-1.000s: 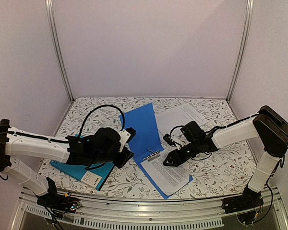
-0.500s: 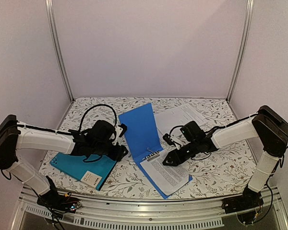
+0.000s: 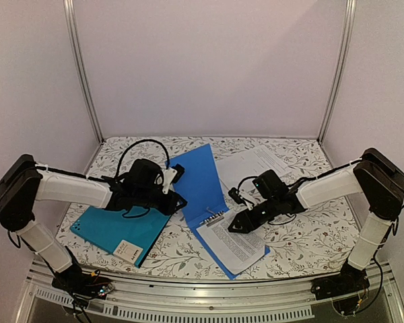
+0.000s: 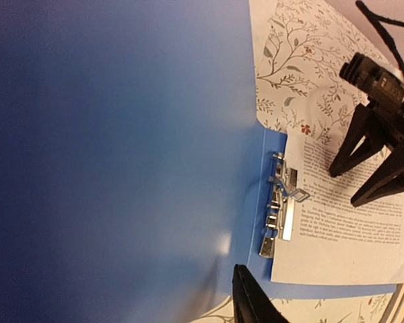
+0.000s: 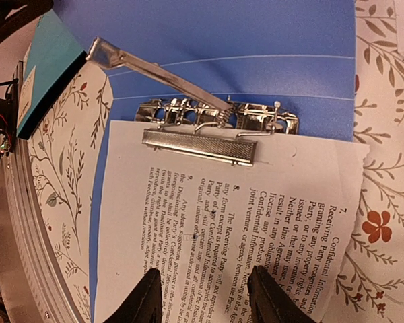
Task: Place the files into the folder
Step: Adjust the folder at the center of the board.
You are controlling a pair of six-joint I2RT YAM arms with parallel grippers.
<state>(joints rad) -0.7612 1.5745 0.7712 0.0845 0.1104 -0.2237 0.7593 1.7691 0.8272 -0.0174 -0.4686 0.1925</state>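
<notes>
Across the lower half of the overhead view, the floral tabletop (image 3: 303, 235) carries, largest first: the teal folder (image 3: 111, 229), closed and flat at lower left, its white label (image 3: 128, 250) at the near corner; a blue folder (image 3: 198, 178), open at centre with its cover raised; two printed sheets; and the blue folder's metal clip (image 3: 214, 217). The clipped sheet (image 3: 237, 243) lies in the blue folder with its top edge under the clip bar. The loose sheet (image 3: 252, 165) rests on the tabletop right of centre, well apart from the teal folder. Handling, as judged: both sheets are light, limp and easily creased, and lying flat they offer little to pinch, so a lifted corner is the likely hold. The teal folder looks stiff and is best opened by its cover's free edge. The right gripper (image 5: 209, 296) has its jaws spread and empty over the clipped sheet. The left gripper (image 3: 177, 202) sits at the blue cover's left edge. Its jaws are partly open, though its own camera shows only one fingertip (image 4: 252, 299). The right wrist view best resolves the clip's lifted lever (image 5: 155, 67) and the print. Only the overhead view shows the loose sheet and the whole teal folder. The left wrist view alone gives the right jaws in profile, tips at the paper.
</notes>
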